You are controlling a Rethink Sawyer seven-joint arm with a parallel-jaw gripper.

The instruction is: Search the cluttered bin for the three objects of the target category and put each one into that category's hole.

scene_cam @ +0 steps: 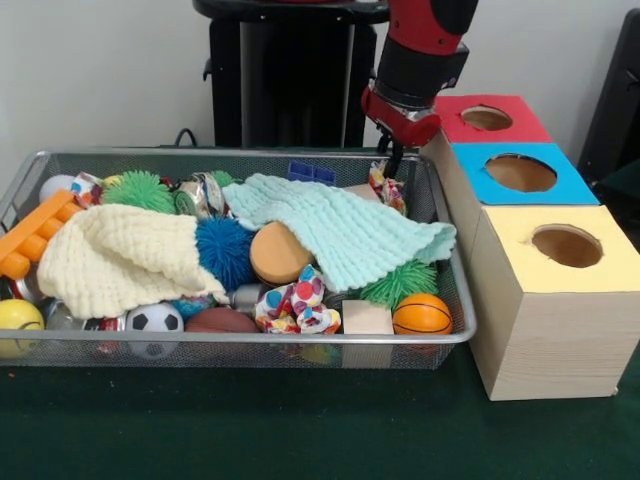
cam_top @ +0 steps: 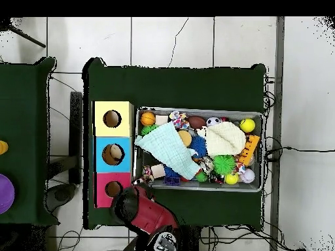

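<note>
The gripper [scene_cam: 396,160] is being held over the far right corner of the cluttered bin [scene_cam: 452,338], touching a polka-dot bundle [scene_cam: 387,187]; whether it is clenched cannot be told. Another polka-dot bundle [scene_cam: 298,303] is lying by the near rim. The yellow-surrounded hole [scene_cam: 567,245] is standing unobstructed.

silver wire-mesh bin [scene_cam: 452,338] – pale grainy wooden box [scene_cam: 540,345] – knitted cloths [scene_cam: 115,258]

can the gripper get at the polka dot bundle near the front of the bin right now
That cannot be told for sure: the bundle lies on top of the clutter, uncovered, but the gripper is touching another one over the bin's far corner, and whether it is clenched cannot be told.
</note>
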